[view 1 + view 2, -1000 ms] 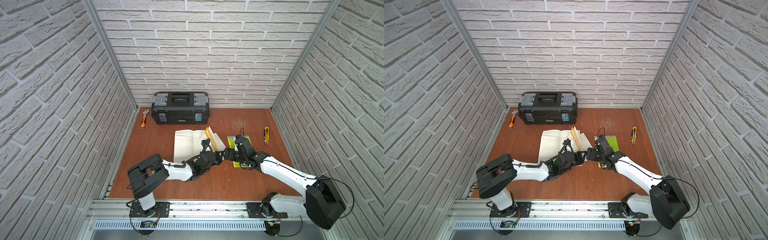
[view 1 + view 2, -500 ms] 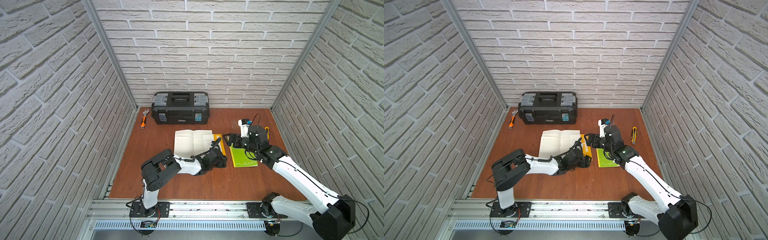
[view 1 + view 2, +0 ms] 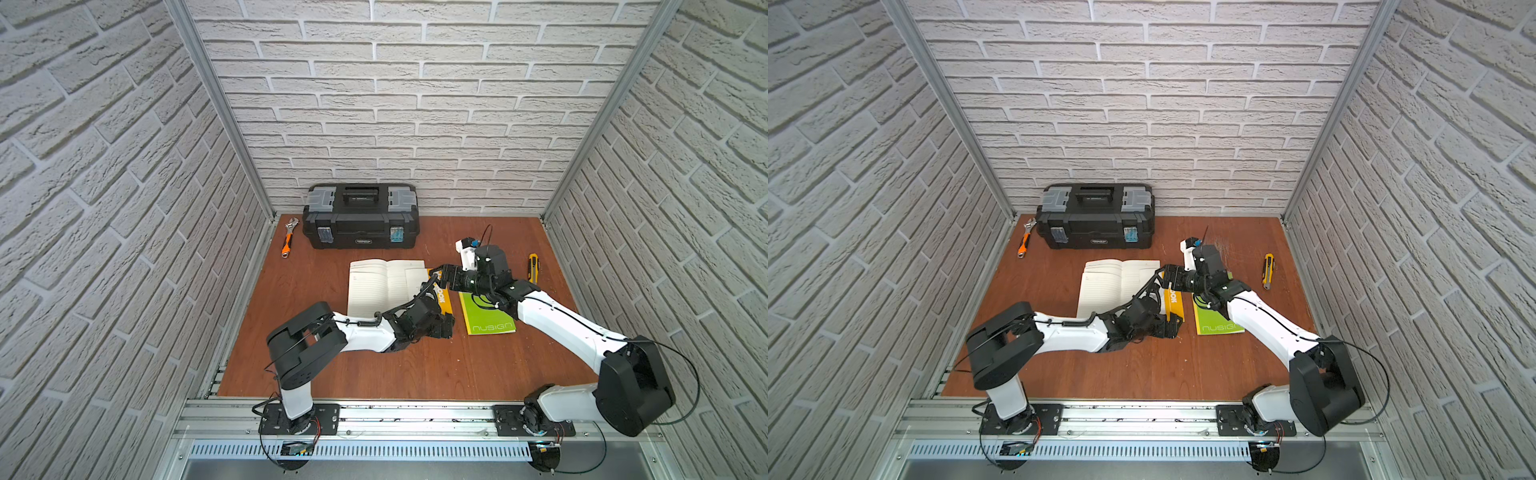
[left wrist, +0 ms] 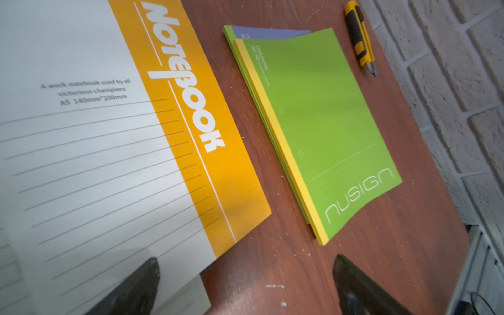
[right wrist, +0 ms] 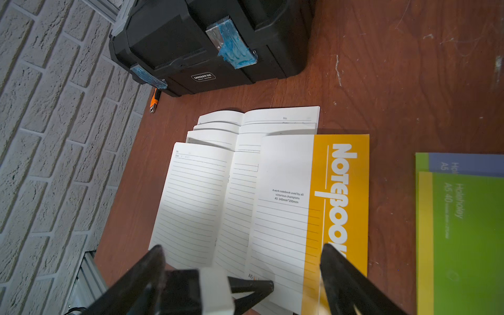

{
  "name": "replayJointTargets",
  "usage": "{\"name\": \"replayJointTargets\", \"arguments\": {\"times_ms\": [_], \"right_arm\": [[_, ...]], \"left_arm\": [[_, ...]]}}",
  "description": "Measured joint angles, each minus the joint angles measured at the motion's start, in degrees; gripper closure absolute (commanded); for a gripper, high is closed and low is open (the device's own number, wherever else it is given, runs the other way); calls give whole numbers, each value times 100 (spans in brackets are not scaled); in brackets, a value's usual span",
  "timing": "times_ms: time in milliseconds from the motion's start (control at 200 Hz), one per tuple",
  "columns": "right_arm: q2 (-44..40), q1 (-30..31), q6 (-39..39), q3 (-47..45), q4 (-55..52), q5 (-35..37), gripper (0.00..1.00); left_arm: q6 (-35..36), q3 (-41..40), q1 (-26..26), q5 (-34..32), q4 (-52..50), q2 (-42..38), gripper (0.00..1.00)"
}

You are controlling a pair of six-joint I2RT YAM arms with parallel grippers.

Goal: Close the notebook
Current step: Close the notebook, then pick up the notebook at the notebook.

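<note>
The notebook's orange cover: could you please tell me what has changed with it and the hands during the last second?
The cover, upright before, has fallen flat, face up. The left hand opened and released it; the right hand shifted toward its far end. The green notebook, toolbox, wrench and cutter stayed put.

Two arms meet at an open notebook [image 3: 384,284] on the table [image 3: 415,370].
The left pincer [image 3: 448,326] sits at the notebook's near right corner, the right pincer [image 3: 441,277] over its orange cover edge. A green pad [image 3: 490,318] lies just beside it. A toolbox [image 3: 360,216] and wrench [image 3: 289,239] lie at the back, a knife [image 3: 533,268] to the right.
</note>
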Motion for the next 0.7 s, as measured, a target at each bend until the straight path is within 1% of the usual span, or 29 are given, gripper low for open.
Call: {"name": "replayJointTargets", "arguments": {"times_ms": [140,445,580,700], "right_arm": [[271,-37,151,0,354,-83,13],[1023,9,431,-98,929,-356,14],[1287,46,514,-243,1051,-376,14],[1381,61,518,-341,1093,-387,14]], "left_arm": [[42,11,-103,-109,-533,-758,2],[15,50,-138,-391,-2369,-2109,2],[-24,-369,-57,-398,-2616,-2787,2],[-98,-999,293,-149,-2455,-3287,2]]}}
